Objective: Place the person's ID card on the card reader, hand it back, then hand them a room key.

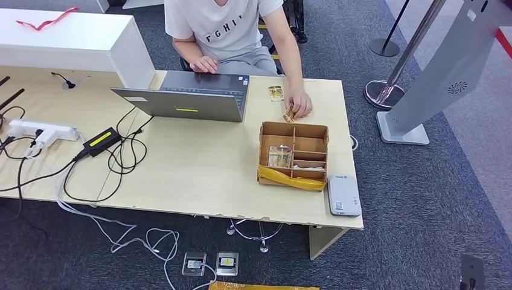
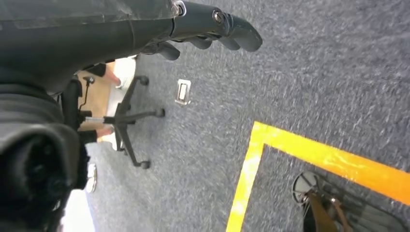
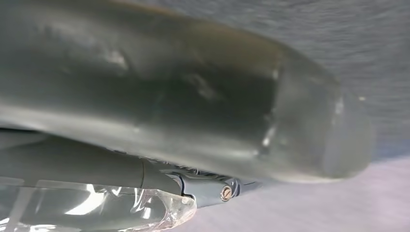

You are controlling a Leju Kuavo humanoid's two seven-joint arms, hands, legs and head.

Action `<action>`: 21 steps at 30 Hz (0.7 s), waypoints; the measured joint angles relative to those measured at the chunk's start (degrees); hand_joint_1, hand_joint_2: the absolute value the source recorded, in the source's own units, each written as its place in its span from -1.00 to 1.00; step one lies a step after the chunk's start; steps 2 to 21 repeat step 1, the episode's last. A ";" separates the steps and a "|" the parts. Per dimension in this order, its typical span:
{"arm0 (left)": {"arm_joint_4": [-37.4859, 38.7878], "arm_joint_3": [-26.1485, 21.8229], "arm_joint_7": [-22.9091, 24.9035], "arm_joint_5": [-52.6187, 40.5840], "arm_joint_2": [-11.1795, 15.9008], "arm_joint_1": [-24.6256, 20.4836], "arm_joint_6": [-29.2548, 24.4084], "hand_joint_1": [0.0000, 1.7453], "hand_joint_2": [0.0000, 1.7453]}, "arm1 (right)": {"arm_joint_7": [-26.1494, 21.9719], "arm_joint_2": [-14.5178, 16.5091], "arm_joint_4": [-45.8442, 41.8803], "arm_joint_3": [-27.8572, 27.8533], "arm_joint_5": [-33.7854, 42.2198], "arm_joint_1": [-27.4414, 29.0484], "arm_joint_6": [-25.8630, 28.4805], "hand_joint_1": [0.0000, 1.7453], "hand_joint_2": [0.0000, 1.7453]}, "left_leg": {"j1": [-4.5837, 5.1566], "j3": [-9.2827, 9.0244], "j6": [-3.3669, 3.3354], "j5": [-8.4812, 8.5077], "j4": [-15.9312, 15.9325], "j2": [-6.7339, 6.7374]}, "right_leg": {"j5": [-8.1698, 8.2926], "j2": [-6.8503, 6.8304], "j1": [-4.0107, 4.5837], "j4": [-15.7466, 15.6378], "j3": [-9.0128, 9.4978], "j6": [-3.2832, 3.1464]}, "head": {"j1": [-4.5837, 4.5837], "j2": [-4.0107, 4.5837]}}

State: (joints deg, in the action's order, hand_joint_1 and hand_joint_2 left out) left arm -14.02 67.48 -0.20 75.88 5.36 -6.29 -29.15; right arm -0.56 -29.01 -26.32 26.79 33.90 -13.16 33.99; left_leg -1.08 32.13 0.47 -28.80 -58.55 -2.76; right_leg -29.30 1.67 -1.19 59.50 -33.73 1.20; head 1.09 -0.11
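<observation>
Beyond the card reader [image 1: 344, 194], a person's hand [image 1: 298, 104] holds something; your left hand [image 2: 212, 29] hangs released, right hand [image 3: 193, 96] unreadable — nothing's done.

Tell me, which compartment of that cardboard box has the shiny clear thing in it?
The large compartment at the near-left of the cardboard box holds the shiny clear item. The big far compartments look empty, and the narrow slots at the right hold nothing shiny.

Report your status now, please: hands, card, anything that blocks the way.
Left hand hangs over carpet, holding nothing. Right hand blurred, state unclear. Person's hand rests on a card on the table. Card reader free, beside the box.
</observation>
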 joint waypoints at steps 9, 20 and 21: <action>0.01 -0.09 0.06 0.07 0.03 0.02 0.32 -1.00 -1.00 | -0.55 0.48 0.47 -0.63 0.70 0.84 -0.16 -1.00 -1.00 | -0.01 0.01 0.00 0.00 0.00 0.00 | 0.00 0.00 0.00 0.00 -0.01 0.00 | 0.01 0.00; 0.01 -0.09 0.06 0.07 0.03 0.02 0.32 -1.00 -1.00 | -0.55 0.48 0.47 -0.63 0.70 0.84 -0.16 -1.00 -1.00 | -0.01 0.01 0.00 0.00 0.00 0.00 | 0.00 0.00 0.00 0.00 -0.01 0.00 | 0.01 0.00; 0.01 -0.09 0.06 0.07 0.03 0.02 0.32 -1.00 -1.00 | -0.55 0.48 0.47 -0.63 0.70 0.84 -0.16 -1.00 -1.00 | -0.01 0.01 0.00 0.00 0.00 0.00 | 0.00 0.00 0.00 0.00 -0.01 0.00 | 0.01 0.00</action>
